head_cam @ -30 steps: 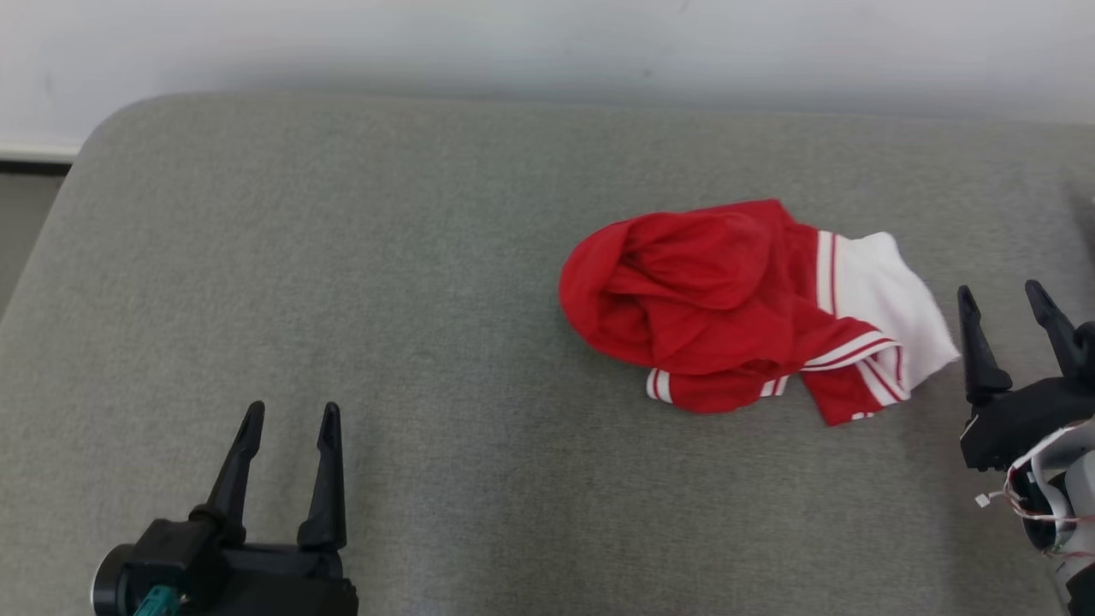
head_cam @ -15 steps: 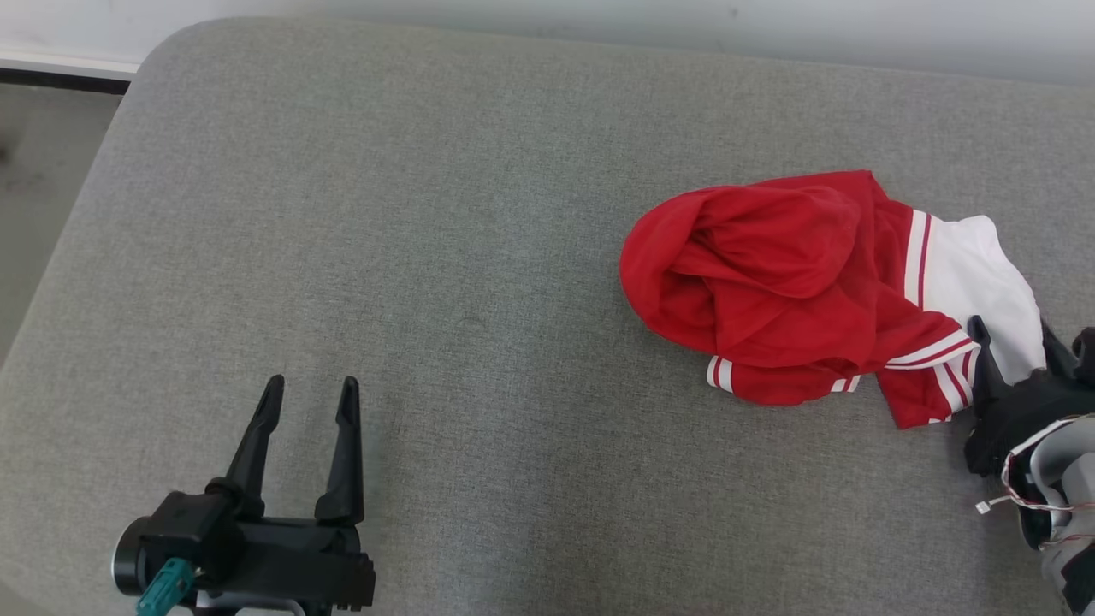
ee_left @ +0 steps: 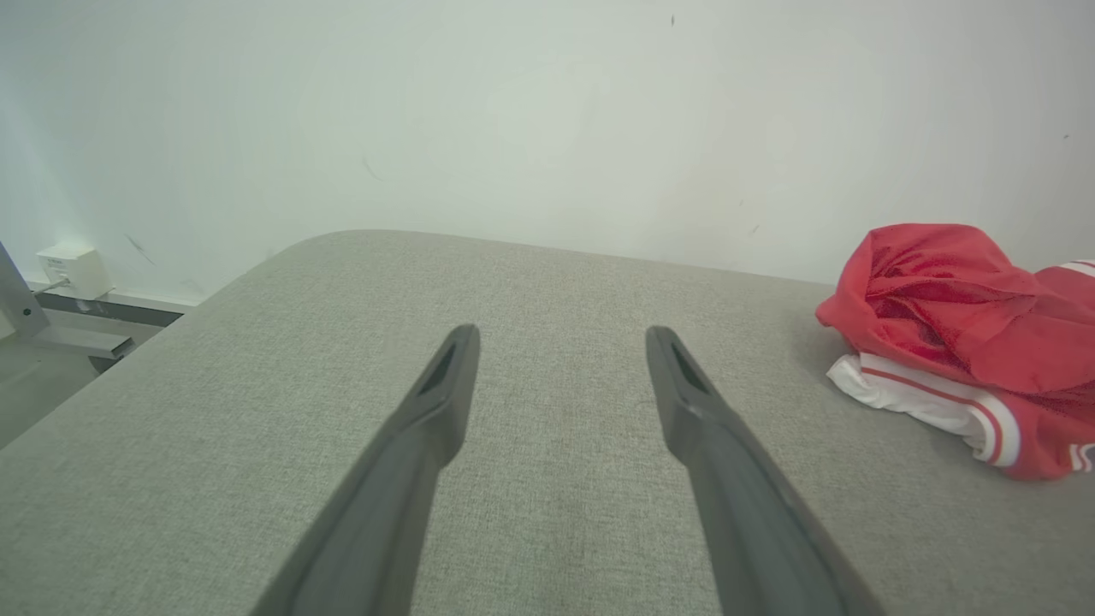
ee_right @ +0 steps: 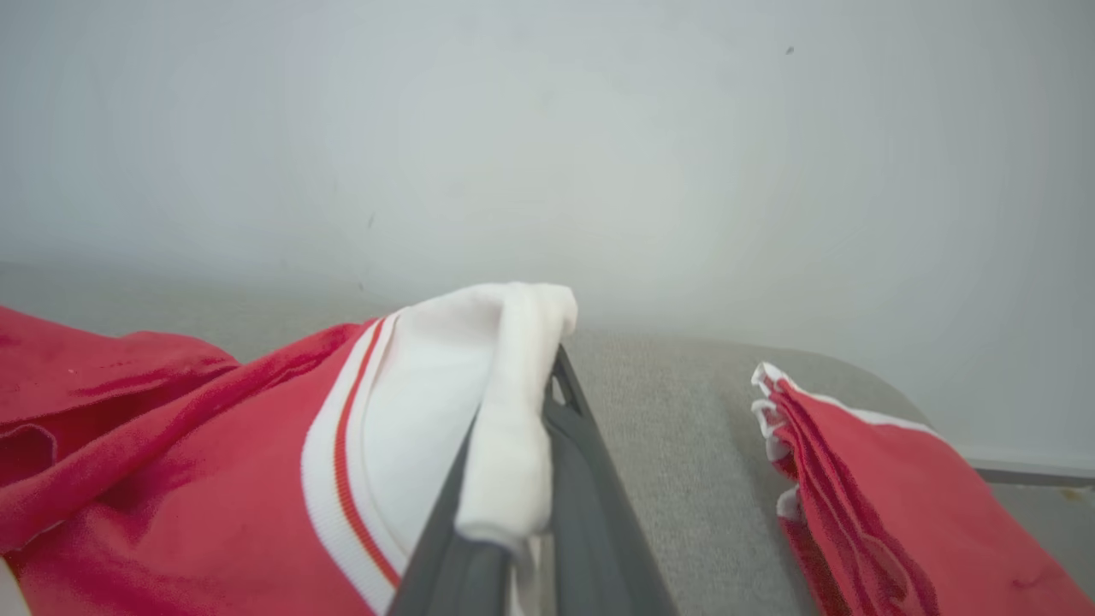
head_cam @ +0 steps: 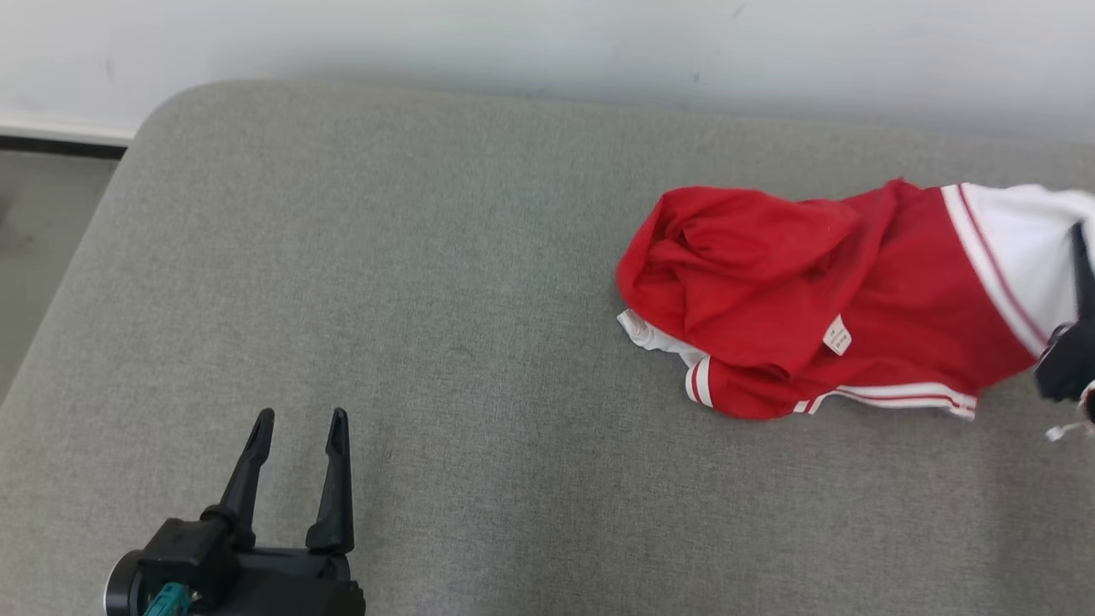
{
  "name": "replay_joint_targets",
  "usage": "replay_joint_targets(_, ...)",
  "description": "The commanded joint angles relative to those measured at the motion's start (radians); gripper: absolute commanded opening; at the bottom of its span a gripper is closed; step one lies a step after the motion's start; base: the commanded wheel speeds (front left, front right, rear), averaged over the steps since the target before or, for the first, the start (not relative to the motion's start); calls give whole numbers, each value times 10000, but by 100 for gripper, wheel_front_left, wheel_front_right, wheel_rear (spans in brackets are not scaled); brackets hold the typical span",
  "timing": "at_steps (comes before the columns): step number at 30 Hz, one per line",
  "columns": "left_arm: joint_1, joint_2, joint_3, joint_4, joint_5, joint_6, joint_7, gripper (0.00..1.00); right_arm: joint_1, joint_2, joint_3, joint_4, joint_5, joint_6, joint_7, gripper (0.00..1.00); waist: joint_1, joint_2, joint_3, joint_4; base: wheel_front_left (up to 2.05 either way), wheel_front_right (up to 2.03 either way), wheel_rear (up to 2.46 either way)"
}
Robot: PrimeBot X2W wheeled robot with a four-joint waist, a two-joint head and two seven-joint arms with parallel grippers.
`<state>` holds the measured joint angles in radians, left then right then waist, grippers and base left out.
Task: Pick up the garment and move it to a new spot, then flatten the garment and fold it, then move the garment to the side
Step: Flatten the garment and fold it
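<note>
Two grippers work over a grey cushion (head_cam: 411,257).

1. Left gripper (head_cam: 301,417): fingers spread apart with nothing between them. It sits low on the left side of the cushion, well apart from the garment.
2. Right gripper (ee_right: 552,385): fingers pressed together, pinching the white end of the garment (head_cam: 796,291).
3. Garment: red with white, red-striped bands. It lies crumpled on the right half of the cushion, its white end draped over the closed fingers. A small white label (head_cam: 837,334) shows on the red cloth.
4. A second red cloth (ee_right: 855,496) lies on the cushion near the right gripper, apart from the garment.
5. A pale wall (head_cam: 513,34) stands behind the cushion.
</note>
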<state>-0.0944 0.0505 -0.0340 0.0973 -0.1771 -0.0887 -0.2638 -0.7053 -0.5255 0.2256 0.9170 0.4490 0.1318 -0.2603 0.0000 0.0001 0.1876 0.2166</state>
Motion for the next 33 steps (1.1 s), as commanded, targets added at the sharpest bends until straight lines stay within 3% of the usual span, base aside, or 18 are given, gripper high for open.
replay_joint_targets(1,189,3,66,45,78,-43,-7,100,-220,-347,71,-223,8,-25,-60,0,0,-1,-463,-145,0,0,0)
replay_joint_targets(6,487,3,155,23,102,-77,-7,100,-613,-1125,263,-673,-80,-25,-57,0,0,-1,-900,-130,0,0,0)
replay_joint_targets(16,929,3,350,-108,82,-77,-7,100,-1037,-1909,535,-1367,12,-25,233,0,0,-1,-1380,-66,0,0,0)
replay_joint_targets(33,1106,3,207,-319,-121,97,-7,100,-444,-288,1965,-3940,-330,-25,704,0,0,-1,-1566,263,0,0,0)
